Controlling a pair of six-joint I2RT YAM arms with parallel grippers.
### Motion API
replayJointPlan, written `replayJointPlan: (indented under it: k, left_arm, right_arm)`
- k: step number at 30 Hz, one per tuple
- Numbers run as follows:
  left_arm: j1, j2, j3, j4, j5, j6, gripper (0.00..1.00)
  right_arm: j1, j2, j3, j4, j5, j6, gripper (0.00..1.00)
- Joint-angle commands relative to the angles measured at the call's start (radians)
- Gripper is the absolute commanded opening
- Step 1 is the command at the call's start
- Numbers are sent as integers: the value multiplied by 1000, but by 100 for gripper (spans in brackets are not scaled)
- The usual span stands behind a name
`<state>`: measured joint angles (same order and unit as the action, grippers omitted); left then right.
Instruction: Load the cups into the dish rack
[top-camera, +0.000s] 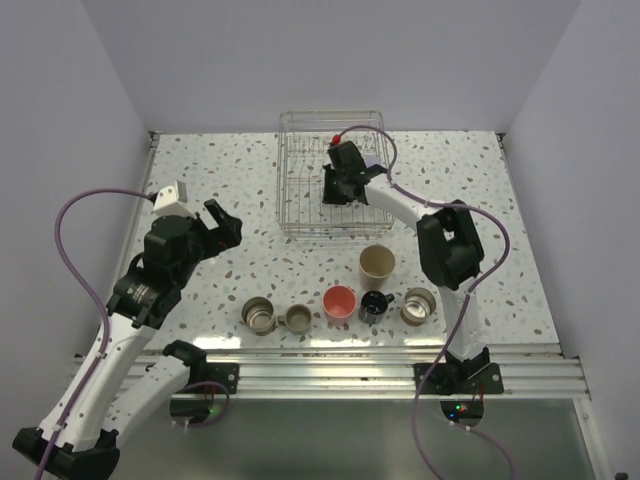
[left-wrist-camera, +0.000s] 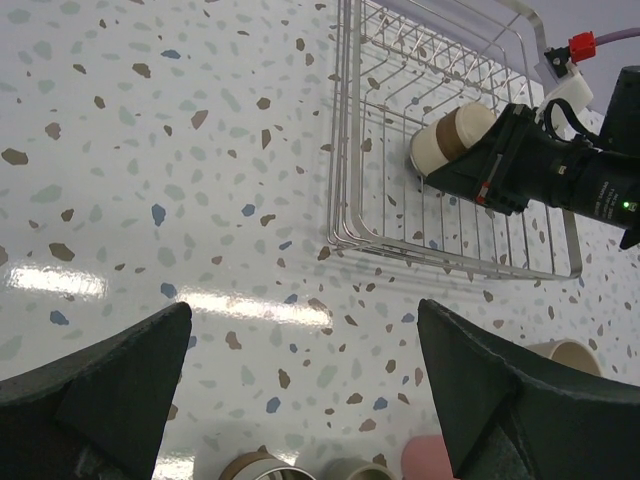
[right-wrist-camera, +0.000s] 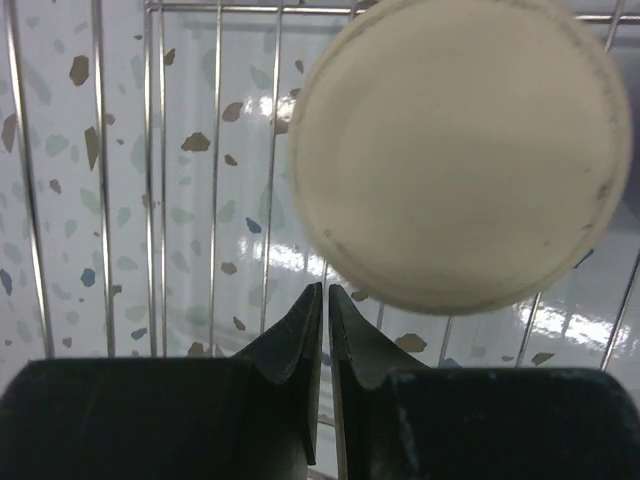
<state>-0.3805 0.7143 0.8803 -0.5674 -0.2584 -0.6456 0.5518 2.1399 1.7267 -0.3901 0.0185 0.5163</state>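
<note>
Since the right gripper (right-wrist-camera: 326, 292) has its fingers pressed together on nothing, the beige cup (right-wrist-camera: 455, 150) stands free mid dish rack (top-camera: 290, 190), upside down, base facing up just beyond the fingertips. The left gripper (top-camera: 225, 222), spread wide, hangs nearer the metal cups (top-camera: 258, 315) along the table's (top-camera: 200, 170) near edge.

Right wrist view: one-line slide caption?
Right pincer shut and empty, facing the round base of a cream cup inside the wire dish rack.
</note>
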Motion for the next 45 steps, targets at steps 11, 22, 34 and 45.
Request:
replayJointPlan:
  k: [11, 22, 34, 45]
  left_arm:
    - [5, 48, 17, 17, 19, 4, 98]
    - [3, 198, 117, -150, 182, 158, 93]
    - [-82, 235, 163, -348, 466, 167, 86]
    - [-288, 347, 59, -396, 375, 49, 83]
  right_arm:
    - [-105, 35, 123, 5, -15, 7, 9]
    - [-89, -149, -55, 76, -92, 42, 26]
    - [-67, -323, -90, 57, -112, 61, 51]
    - [-66, -583, -239, -35, -43, 4, 66]
